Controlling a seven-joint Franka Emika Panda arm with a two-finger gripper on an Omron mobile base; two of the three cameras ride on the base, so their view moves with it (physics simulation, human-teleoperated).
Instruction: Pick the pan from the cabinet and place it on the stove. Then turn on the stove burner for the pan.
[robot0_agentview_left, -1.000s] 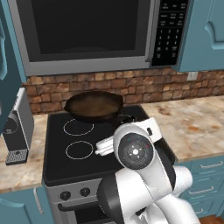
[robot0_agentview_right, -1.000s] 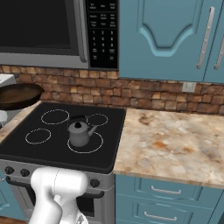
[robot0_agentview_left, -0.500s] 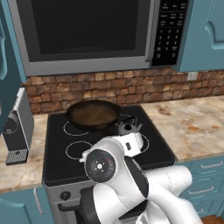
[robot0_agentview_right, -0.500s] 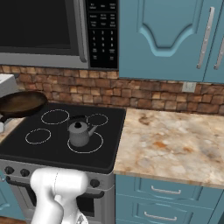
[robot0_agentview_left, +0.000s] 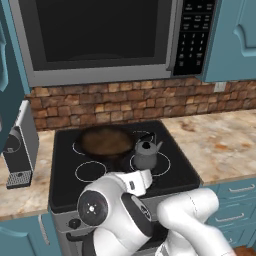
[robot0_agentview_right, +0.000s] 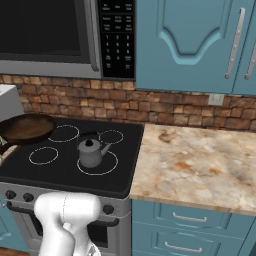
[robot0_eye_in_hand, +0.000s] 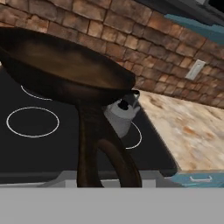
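Standing at the far left of the counter (robot0_agentview_left: 30, 200) in the left base view, a grey coffee machine (robot0_agentview_left: 20, 145) is sitting against the brick backsplash (robot0_agentview_left: 125, 100). Just right of it, the stove (robot0_agentview_left: 65, 180) is showing its black glass top and white burner rings, with the microwave (robot0_agentview_left: 100, 40) hanging above.

The pan (robot0_agentview_left: 106, 141) is hovering over the rear left burner area, brownish face up; whether its base is touching the glass cannot be told. In the hand view the pan (robot0_eye_in_hand: 61, 65) is looming close, its dark handle running down toward the camera. The gripper itself is hidden behind the arm's white wrist in the base views, but it is clamped on the handle, as the hand view shows.

Right of the pan, the small grey kettle (robot0_agentview_left: 145, 154) is sitting on the front right burner ring, spout pointing right, close beside the pan's rim.

Further right, the marbled counter is continuing under the teal cabinet (robot0_agentview_right: 200, 45), whose doors are closed, with teal drawers (robot0_agentview_right: 190, 220) below.
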